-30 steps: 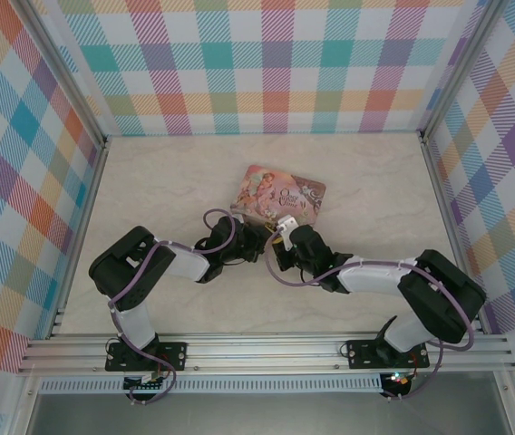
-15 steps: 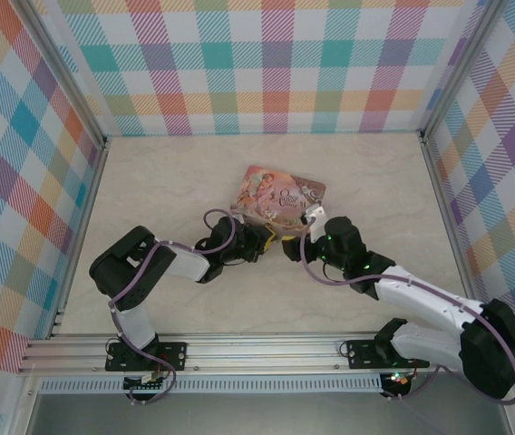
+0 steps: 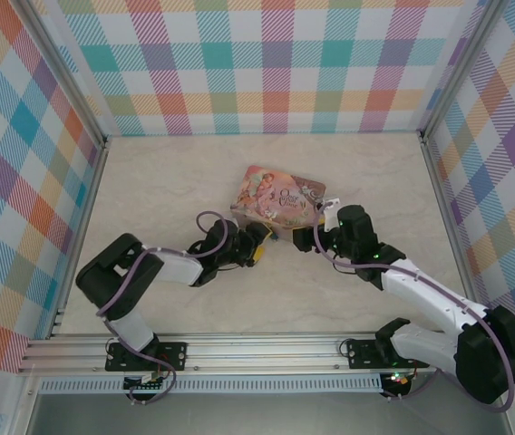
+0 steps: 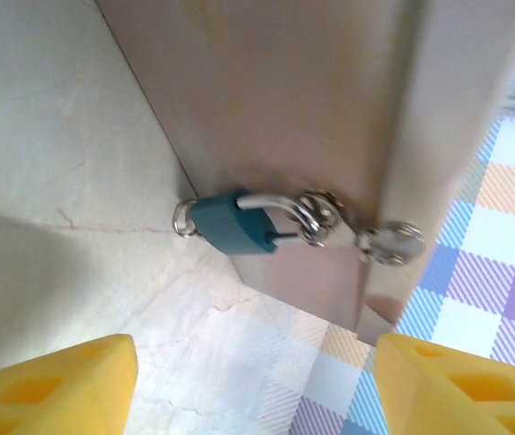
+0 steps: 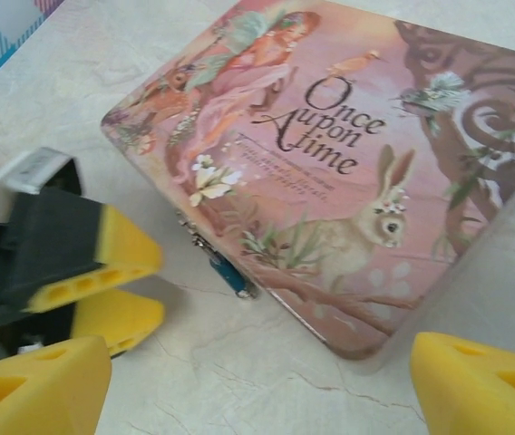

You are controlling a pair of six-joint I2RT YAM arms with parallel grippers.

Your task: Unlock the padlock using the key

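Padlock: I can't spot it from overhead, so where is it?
Left wrist view, centre: the padlock hangs from the clasp on the pink tin, at its near edge.

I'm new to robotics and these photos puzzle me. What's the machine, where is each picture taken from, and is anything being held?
Two robot arms stand at the near edge of a table. One picture looks down from overhead; the other two come from wrist cameras, so the yellow pads are each claw's own fingers. A pink tin lies on it, a small teal padlock on its clasp. The left claw and right claw are open near it, holding nothing.
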